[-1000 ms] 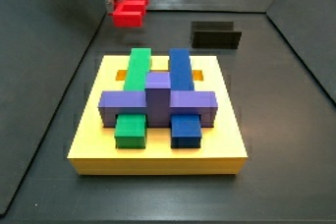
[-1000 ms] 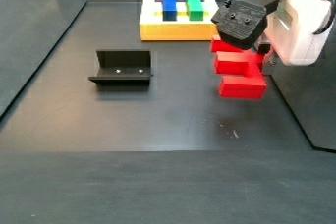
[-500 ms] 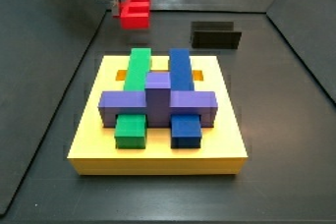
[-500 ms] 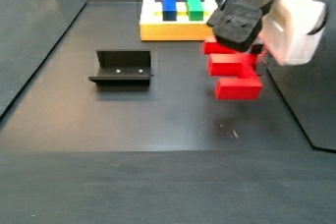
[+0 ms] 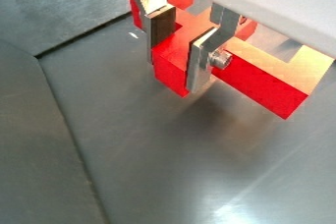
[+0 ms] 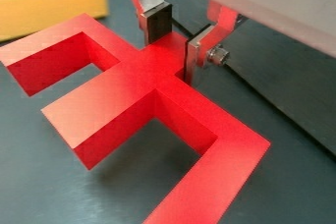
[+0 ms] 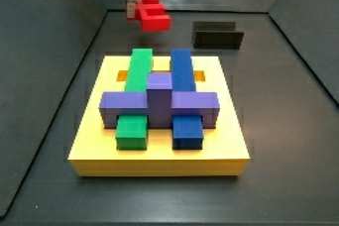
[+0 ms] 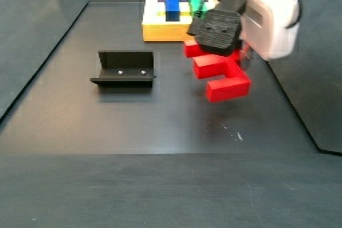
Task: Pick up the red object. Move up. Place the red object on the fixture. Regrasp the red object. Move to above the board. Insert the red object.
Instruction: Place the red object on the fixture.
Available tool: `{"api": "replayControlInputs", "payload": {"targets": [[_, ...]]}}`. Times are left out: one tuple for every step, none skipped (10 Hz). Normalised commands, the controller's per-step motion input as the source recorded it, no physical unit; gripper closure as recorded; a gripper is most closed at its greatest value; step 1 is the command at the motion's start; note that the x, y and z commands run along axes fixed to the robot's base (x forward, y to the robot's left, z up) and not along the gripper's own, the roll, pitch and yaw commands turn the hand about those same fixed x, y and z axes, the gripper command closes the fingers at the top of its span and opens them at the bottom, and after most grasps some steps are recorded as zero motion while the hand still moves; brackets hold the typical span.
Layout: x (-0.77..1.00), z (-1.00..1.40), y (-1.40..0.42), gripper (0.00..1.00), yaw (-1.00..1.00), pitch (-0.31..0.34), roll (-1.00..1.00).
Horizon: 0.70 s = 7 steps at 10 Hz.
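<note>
The gripper (image 6: 180,41) is clamped on the red object (image 6: 132,95), holding it clear of the floor (image 8: 160,122), to the right of the fixture (image 8: 124,68) in a side view. This looks like the carrying step; next, the piece needs carrying further left and settling onto the fixture.

red object (image 8: 218,69) bright red; board (image 7: 159,159) yellow; fixture (image 8: 124,68) black; hand (image 6: 179,49) silver, dark pads
</note>
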Motion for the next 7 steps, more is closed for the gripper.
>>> {"api": "replayControlInputs", "payload": {"targets": [[0.40, 0.19, -0.16, 1.00, 0.47, 0.231, -0.46], [0.33, 0.17, -0.18, 1.00, 0.53, 0.154, -0.46], [0.24, 0.12, -0.24, 1.00, 0.65, 0.037, -0.37], [0.05, 0.18, -0.17, 1.00, 0.82, 0.000, -0.16], [0.10, 0.09, -0.04, 1.00, 0.91, 0.000, 0.09], [0.07, 0.05, 0.00, 1.00, 0.93, 0.034, 0.14], [0.05, 0.04, 0.00, 1.00, 0.95, 0.026, 0.18]]}}
